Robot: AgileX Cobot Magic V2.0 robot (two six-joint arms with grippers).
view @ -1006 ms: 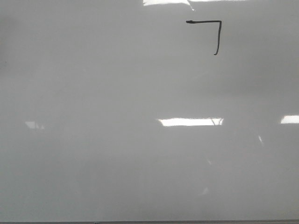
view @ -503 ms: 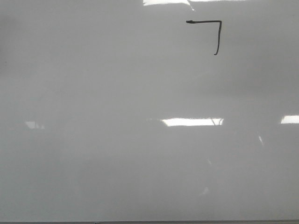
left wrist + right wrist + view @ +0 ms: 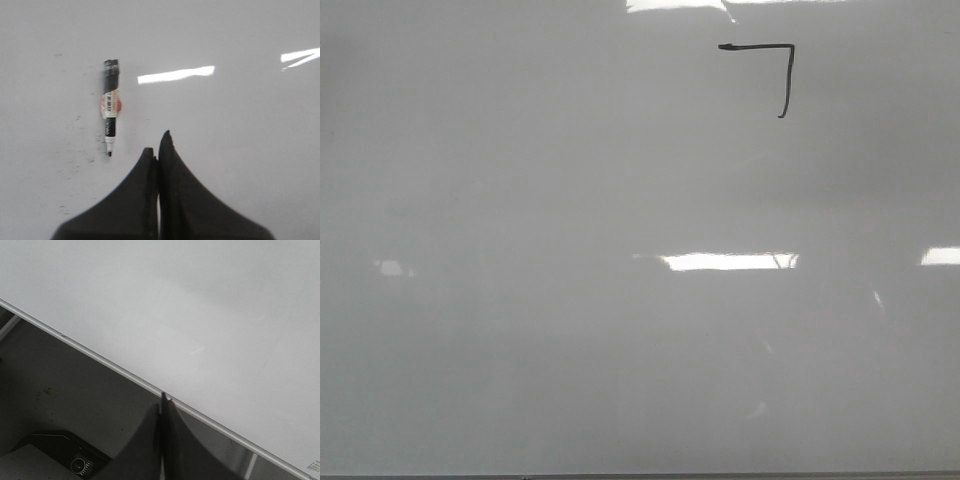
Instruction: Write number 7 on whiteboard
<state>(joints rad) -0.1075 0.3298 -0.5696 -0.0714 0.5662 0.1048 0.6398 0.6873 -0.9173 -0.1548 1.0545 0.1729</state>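
The number 7 [image 3: 770,72] is drawn in thin black marker at the upper right of the whiteboard [image 3: 570,200], which fills the front view. No gripper shows in the front view. In the left wrist view a black marker with a white and red label [image 3: 111,105] lies uncapped on the whiteboard [image 3: 240,130], beyond and beside my left gripper [image 3: 157,145], which is shut and empty. In the right wrist view my right gripper [image 3: 163,401] is shut and empty over the whiteboard's metal edge [image 3: 100,359].
Small black ink specks [image 3: 82,150] dot the board near the marker's tip. Beyond the board's edge lies a dark surface [image 3: 60,390] with a black device [image 3: 75,460] on it. Bright light reflections [image 3: 725,261] lie on the board.
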